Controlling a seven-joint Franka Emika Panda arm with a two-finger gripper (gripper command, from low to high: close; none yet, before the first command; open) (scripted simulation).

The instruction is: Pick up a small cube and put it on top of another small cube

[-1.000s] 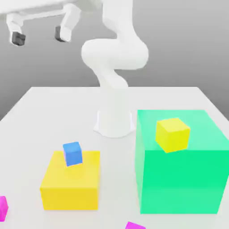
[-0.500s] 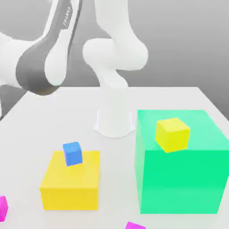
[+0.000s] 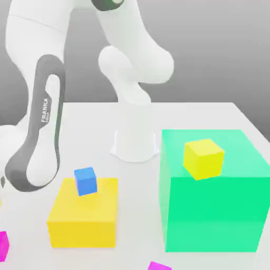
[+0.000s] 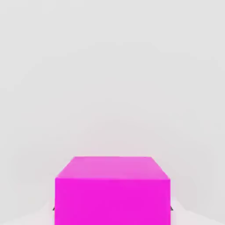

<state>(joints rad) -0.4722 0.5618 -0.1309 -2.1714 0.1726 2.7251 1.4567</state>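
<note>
Pink cube (image 4: 112, 193) sits on the white table (image 4: 110, 79), the hand closed tight around it. Light and rigid, it looks best gripped on flat opposite sides.

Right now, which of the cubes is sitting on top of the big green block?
The mid-sized yellow cube. It rests on the green block, while the small blue cube sits on the yellow block, and the pink cube lies on the table.

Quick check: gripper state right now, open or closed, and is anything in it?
Gripper: shut on the small pink cube, which sits right at the hand on the white table.
</note>
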